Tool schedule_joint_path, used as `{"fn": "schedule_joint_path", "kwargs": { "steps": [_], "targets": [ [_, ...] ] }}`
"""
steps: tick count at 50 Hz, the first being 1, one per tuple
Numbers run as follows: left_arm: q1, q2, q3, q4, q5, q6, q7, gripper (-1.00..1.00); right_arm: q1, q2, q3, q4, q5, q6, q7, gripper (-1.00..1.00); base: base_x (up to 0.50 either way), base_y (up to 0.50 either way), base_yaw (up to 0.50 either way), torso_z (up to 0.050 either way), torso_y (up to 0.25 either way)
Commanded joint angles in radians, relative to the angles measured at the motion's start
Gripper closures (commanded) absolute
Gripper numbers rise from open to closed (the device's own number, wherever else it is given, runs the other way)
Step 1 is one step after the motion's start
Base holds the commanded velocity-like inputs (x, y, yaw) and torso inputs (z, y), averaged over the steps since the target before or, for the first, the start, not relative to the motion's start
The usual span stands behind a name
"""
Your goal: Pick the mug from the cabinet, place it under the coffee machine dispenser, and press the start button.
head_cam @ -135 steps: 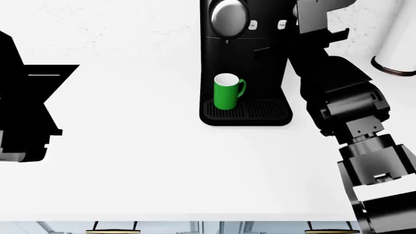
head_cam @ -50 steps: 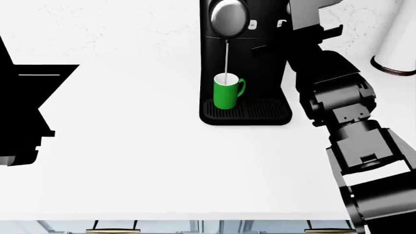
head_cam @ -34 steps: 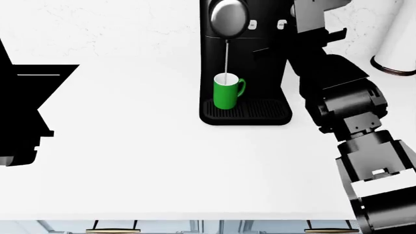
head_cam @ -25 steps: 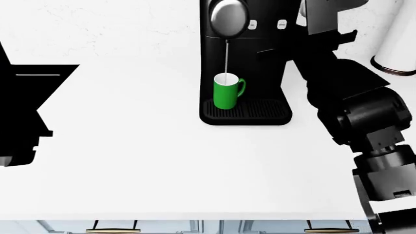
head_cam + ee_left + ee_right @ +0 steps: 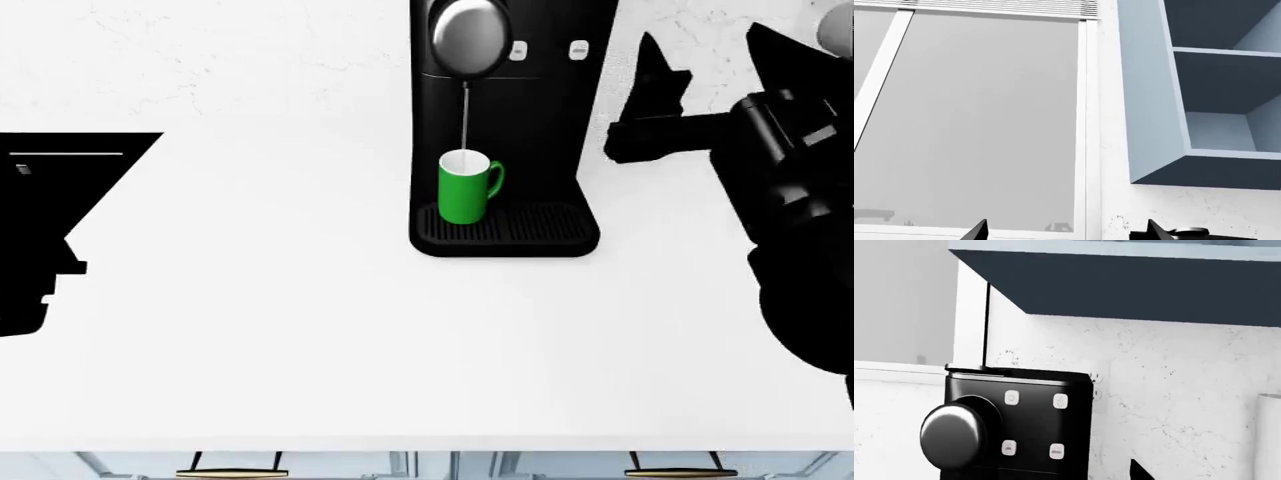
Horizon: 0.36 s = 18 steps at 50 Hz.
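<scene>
Right gripper (image 5: pixel 694 95) spread, empty, level with the machine's upper front. Just left of it: glossy black boxy machine (image 5: pixel 534 130) with small pale buttons (image 5: pixel 1011 398). Further left and lower: mug (image 5: pixel 463 192), upright on ribbed tray (image 5: pixel 541 225), under silver domed dispenser (image 5: pixel 470 35), thin stream entering. Likely rigid, smooth, heavier while filling; best held across the cylindrical body. Far left: left gripper (image 5: pixel 1064 232), spread, empty.

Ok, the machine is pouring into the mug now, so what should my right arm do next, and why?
Probably just hold the right gripper clear, beside the coffee machine, and touch nothing. A thin stream runs from the coffee machine dispenser into the mug, which stands upright on the drip tray, so the start press seems to have taken. Neither gripper holds anything.
</scene>
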Motion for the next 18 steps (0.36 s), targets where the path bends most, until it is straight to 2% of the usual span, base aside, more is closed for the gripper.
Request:
{"fn": "schedule_joint_path", "kwargs": {
  "steps": [1, 9, 18],
  "targets": [
    [0.193, -0.016, -0.193, 0.002, -0.004, 0.099, 0.001, -1.0, -0.194, 0.11, 0.257, -0.285, 0.171, -0.033, 0.113, -1.0, 0.0, 0.0, 0.0, 0.0, 0.0],
    [0.44, 0.096, -0.517, 0.027, -0.053, 0.1, 0.172, -1.0, -0.384, 0.124, 0.446, -0.41, 0.173, -0.147, 0.079, -1.0, 0.0, 0.0, 0.0, 0.0, 0.0],
    [0.659, 0.207, -0.831, 0.06, -0.235, 0.088, 0.435, -1.0, -0.518, 0.152, 0.606, -0.481, 0.232, -0.204, 0.058, -1.0, 0.0, 0.0, 0.0, 0.0, 0.0]
  ]
}}
